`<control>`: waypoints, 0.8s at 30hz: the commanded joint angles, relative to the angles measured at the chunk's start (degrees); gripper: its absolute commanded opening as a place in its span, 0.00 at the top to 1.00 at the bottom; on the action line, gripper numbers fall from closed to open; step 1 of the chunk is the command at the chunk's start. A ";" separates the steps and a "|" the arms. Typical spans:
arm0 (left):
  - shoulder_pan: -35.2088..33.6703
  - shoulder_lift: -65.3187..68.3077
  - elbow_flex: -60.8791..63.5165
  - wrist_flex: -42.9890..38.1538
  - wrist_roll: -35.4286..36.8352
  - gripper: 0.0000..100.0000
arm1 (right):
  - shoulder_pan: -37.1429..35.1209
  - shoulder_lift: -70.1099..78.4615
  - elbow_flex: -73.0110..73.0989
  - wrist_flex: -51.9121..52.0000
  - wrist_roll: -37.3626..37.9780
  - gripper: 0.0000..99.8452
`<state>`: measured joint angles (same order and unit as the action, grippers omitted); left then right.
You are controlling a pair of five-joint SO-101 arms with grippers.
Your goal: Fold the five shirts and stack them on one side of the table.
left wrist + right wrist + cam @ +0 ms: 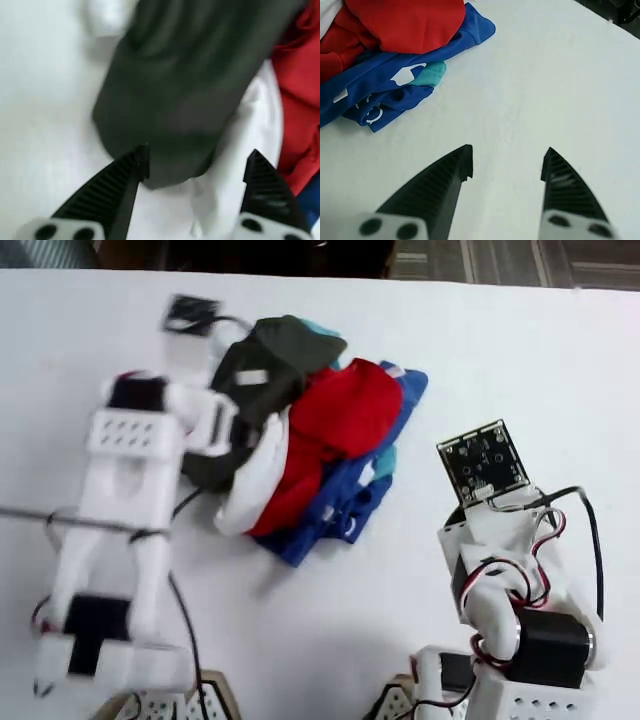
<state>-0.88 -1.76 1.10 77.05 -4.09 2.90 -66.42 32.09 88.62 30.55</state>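
Left hand (198,152) is spread wide over the hem of the dark green shirt (190,75) with nothing gripped; contact cannot be judged. Right hand (508,150) is held wide open and empty above the counter (545,75). Heaped mid-counter are a blue shirt (375,80), a red shirt (405,20) and a white shirt (250,125); a teal shirt (430,75) is mostly hidden.

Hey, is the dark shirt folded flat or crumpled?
Crumpled: the dark shirt sits bunched and lumpy, draping over the white shirt.
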 commanded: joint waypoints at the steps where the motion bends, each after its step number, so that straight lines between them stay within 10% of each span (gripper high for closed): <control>1: 4.40 9.05 -12.18 1.67 -0.53 0.68 | 0.75 0.57 -0.35 1.71 0.26 0.77; 15: 6.33 42.64 -34.51 4.75 -1.76 0.70 | 0.84 0.57 -0.44 2.59 0.35 0.77; 21: 3.60 52.04 -46.37 12.92 -8.97 0.99 | 0.84 0.57 -0.44 2.59 0.35 0.77; 24: -0.70 55.03 -52.18 17.14 -8.00 0.97 | 0.84 0.57 -0.44 2.59 0.35 0.77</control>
<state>4.13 50.81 -46.20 91.03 -12.18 2.90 -66.42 32.09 90.99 30.55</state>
